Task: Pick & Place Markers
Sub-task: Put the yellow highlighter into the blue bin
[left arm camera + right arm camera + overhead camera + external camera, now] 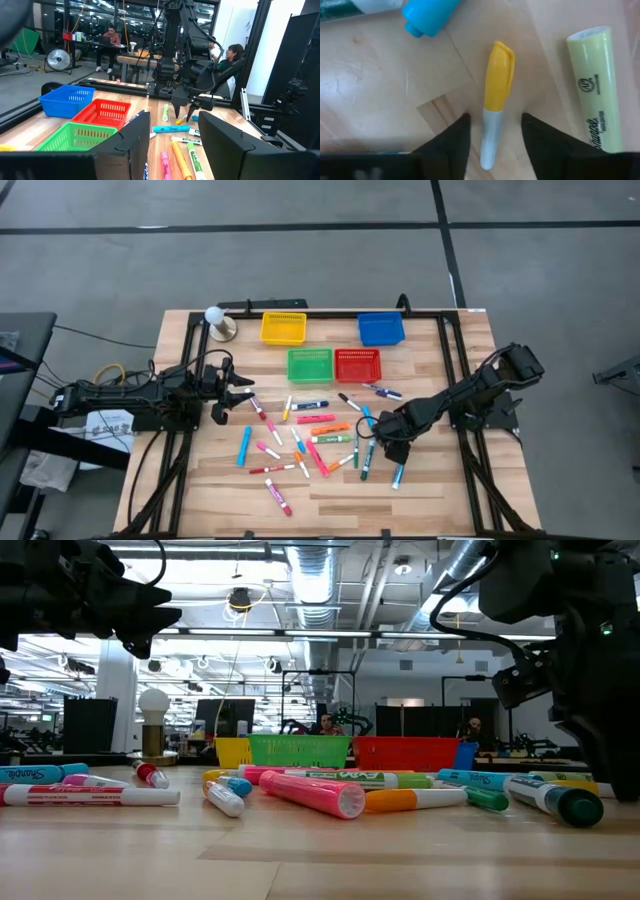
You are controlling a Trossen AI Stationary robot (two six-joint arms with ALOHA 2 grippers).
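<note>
Right gripper (388,442) is hovering with fingers spread over a yellow-capped marker (496,95); left gripper (222,392) is waiting released at the left of the surface (330,500).

The right wrist view is showing that marker lying flat between the spread fingers (451,139), untouched, with a pale yellow highlighter (594,90) just beside it; the high view is hiding it under the arm. The high view is giving the count: four mesh baskets, yellow basket (283,329), blue basket (381,329), green basket (310,365) and red basket (357,365), and roughly two dozen markers (300,445) scattered mid-surface, though overlaps are making that uncertain. The left wrist view is showing its own open fingers (131,145) and two seated people (227,55) beyond. A lamp (218,321) is standing by the far left corner.
</note>
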